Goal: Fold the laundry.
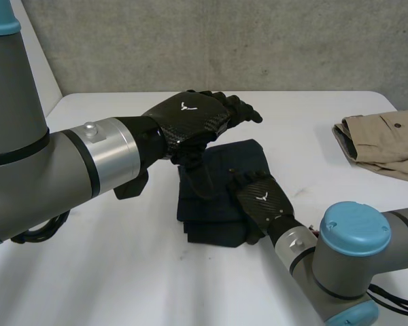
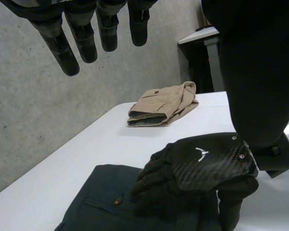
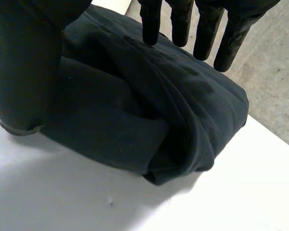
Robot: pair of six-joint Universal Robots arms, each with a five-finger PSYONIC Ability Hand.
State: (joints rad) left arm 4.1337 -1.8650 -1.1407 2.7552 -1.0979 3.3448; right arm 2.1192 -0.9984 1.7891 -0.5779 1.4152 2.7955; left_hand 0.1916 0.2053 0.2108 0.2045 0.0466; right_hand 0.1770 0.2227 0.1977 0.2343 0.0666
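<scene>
A dark navy folded garment lies in the middle of the white table. My left hand hovers above its far left part with straight fingers, holding nothing. My right hand lies flat on the garment's near right part. Its straight fingers rest on top of the folded cloth, and its thumb stands beside the bundle's thick side. In the left wrist view the right hand presses on the dark garment, near a small button.
A tan folded garment lies at the table's far right edge, and in the left wrist view this tan garment sits beyond the right hand. A grey concrete wall backs the table. A dark desk stands past the table's end.
</scene>
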